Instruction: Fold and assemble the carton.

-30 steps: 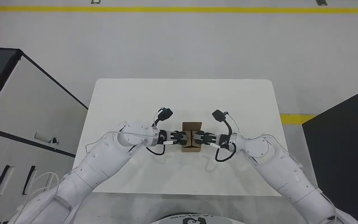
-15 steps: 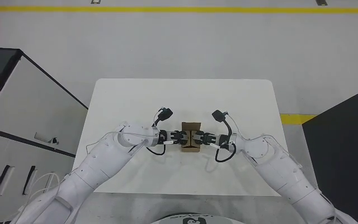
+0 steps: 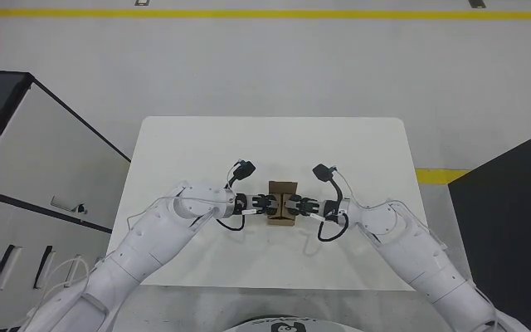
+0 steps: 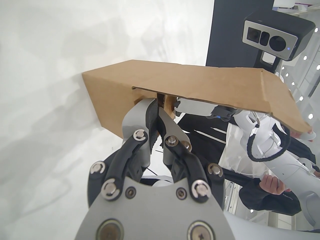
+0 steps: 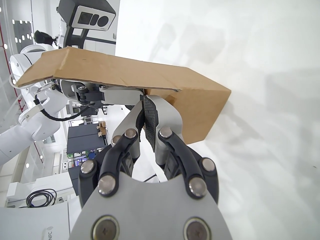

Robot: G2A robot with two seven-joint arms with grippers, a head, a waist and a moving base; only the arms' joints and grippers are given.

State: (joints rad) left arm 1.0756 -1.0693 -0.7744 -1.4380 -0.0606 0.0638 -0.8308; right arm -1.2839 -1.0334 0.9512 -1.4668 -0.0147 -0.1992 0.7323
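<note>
A small brown carton (image 3: 283, 197) stands in the middle of the white table (image 3: 191, 149), partly folded, with one panel standing upright behind both grippers. My left gripper (image 3: 267, 204) meets it from one side and my right gripper (image 3: 293, 205) from the other, tip to tip. In the left wrist view the carton (image 4: 190, 83) stands on the table in front of the left gripper (image 4: 158, 107), which is shut on a corrugated flap edge beside the panel. In the right wrist view the right gripper (image 5: 144, 101) is shut at the carton's (image 5: 140, 73) upper edge.
Bare table surface lies all around the carton. A light grey cabinet (image 3: 33, 133) stands off the table's left side and a dark block (image 3: 498, 207) off its right. Grey floor with a yellow line (image 3: 265, 13) lies beyond the far edge.
The right gripper and the carton have shifted very slightly toward the left arm. Both grippers keep their hold.
</note>
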